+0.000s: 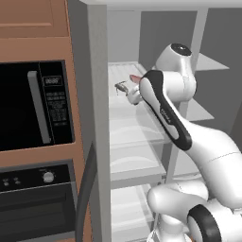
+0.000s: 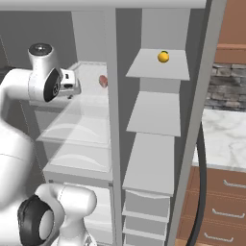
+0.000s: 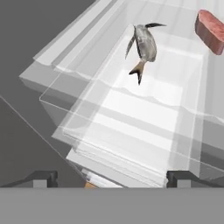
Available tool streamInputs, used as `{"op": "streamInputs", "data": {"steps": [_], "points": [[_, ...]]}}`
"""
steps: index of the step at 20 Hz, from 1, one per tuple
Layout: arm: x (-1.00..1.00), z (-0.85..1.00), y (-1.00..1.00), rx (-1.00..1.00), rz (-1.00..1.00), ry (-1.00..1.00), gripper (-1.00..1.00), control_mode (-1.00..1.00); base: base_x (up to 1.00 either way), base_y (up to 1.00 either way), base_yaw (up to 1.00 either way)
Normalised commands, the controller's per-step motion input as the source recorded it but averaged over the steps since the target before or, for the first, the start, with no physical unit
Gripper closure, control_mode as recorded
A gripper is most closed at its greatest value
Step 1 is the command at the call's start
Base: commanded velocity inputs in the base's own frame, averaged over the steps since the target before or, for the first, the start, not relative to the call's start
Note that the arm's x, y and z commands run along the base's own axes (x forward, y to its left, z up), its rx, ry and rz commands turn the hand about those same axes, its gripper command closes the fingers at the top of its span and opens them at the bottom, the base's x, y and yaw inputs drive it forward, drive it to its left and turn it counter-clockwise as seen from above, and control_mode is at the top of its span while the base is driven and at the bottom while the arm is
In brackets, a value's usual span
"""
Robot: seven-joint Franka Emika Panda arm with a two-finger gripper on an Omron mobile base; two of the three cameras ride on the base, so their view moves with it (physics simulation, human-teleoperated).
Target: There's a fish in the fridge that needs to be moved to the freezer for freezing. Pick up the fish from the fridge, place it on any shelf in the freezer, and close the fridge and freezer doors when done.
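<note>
Gripper (image 3: pixel 111 179) is spread wide, nothing between the tips; both dark tips sit at the bottom of the hand view, apart from everything. It hovers in front of the fridge (image 1: pixel 124 142), above the front edge of the stacked translucent shelves.

The fish (image 3: pixel 144 43) lies on the upper glass shelf (image 3: pixel 131 113), well ahead of the tips and slightly right of midway between them, tail fin pointing back toward the hand. In the left base view the fish (image 1: pixel 121 87) is just left of the wrist, on the same shelf.

Red rectangular piece (image 3: pixel 211 30) sits on that shelf too, right of the fish and apart from it; from the right base view it (image 2: pixel 103 80) shows beside the grey divider.

Nothing lies between the tips and the fish but bare shelf.

Freezer (image 2: pixel 153 120) is the narrow bay right of the fridge, across the grey divider; a small orange-yellow ball (image 2: pixel 163 56) rests on its top shelf. Black microwave (image 1: pixel 35 106) sits left of the fridge; its panel text is too small to read. The lettering on the arm's dark link is unreadable.
</note>
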Motion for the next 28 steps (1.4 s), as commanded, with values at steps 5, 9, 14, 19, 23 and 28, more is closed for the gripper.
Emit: {"op": "streamInputs", "data": {"steps": [5, 9, 14, 19, 23, 28], "points": [[0.50, 0.01, 0.00, 0.00, 0.00, 0.01, -1.00, -1.00, 0.00, 0.00, 0.00], [0.48, 0.00, 0.00, 0.00, 0.00, 0.00, -1.00, -1.00, 0.00, 0.00, 0.00], [0.47, 0.00, 0.01, 0.00, 0.00, 0.00, -1.00, -1.00, 0.00, 0.00, 0.00], [0.40, -0.03, 0.05, 0.00, 0.00, 0.00, -1.00, -1.00, 0.00, 0.00, 0.00], [0.32, -0.21, 0.26, -0.03, 0.00, 0.00, -1.00, -1.00, 0.00, 0.00, 0.00], [0.42, -0.11, 0.15, -0.01, 0.00, 0.00, -1.00, -1.00, 0.00, 0.00, 0.00]]}}
